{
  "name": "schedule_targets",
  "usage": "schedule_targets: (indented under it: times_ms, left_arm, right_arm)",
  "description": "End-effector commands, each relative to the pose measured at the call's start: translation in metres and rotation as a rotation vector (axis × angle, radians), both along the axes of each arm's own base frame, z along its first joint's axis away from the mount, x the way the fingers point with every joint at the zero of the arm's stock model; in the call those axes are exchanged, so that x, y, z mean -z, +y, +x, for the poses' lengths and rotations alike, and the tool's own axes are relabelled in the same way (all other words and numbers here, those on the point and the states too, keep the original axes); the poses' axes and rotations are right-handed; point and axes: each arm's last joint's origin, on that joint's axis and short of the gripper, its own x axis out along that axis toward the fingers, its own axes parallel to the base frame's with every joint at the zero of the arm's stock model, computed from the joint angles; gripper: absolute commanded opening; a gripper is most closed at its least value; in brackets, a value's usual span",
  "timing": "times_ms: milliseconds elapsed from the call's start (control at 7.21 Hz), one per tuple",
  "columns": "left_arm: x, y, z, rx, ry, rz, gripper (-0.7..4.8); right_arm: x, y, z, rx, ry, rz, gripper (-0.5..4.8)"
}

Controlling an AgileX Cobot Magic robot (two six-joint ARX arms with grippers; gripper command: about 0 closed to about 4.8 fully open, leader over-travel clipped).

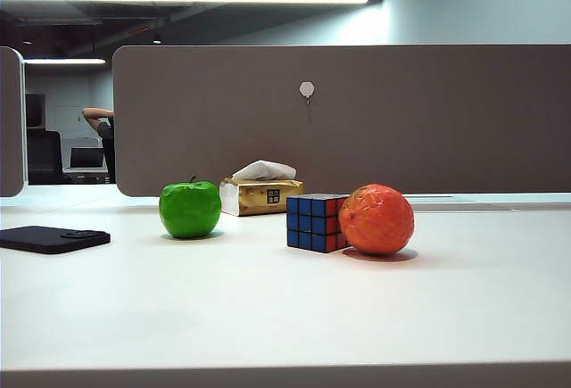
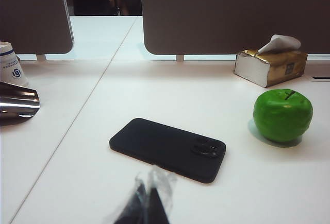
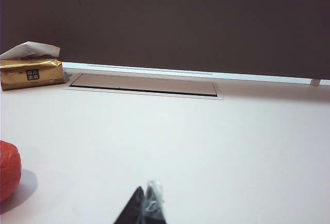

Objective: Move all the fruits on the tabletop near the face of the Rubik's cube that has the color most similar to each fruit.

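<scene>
Half the job looks settled: in the exterior view the orange (image 1: pixel 376 219) sits right up against the Rubik's cube (image 1: pixel 316 223), at the cube's 3 o'clock, beside its red-orange face (image 1: pixel 333 223). The green apple (image 1: pixel 190 209) is the open item, standing well apart at the cube's 9 o'clock on the tabletop (image 1: pixel 268 308), and no green face shows from here (it may be on a hidden side, I can't tell). The tissue box (image 1: pixel 260 195) waits behind, around 11 o'clock from the cube, and a black phone (image 1: pixel 52 239) lies far out at 9. Left gripper (image 2: pixel 149 201) points level above the tabletop, short of the phone, with tips pressed together, nothing held, the apple off at its 2 o'clock. Right gripper (image 3: pixel 146 206) is likewise closed and empty above bare tabletop.
</scene>
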Motion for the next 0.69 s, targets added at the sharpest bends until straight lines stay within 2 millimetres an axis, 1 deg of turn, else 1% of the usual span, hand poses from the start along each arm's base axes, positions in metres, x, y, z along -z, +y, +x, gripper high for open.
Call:
schedule_targets:
  times_ms: [139,277,694]
  left_arm:
    - [-0.0016,0.0,-0.0001,0.0,-0.014,0.0,-0.05]
    - [-0.0016,0.0,-0.0001,0.0,-0.013,0.001,-0.05]
    - [-0.0016,0.0,-0.0001,0.0,-0.013,0.001,-0.05]
  right_arm:
    - [-0.0013,-0.0003,0.0,0.007,-0.015,0.003,0.0]
    - [-0.0013,-0.0023,0.0,0.078,-0.015,0.004,-0.01]
    - [-0.0014,-0.0022,0.0,0.075,-0.016,0.004,0.0]
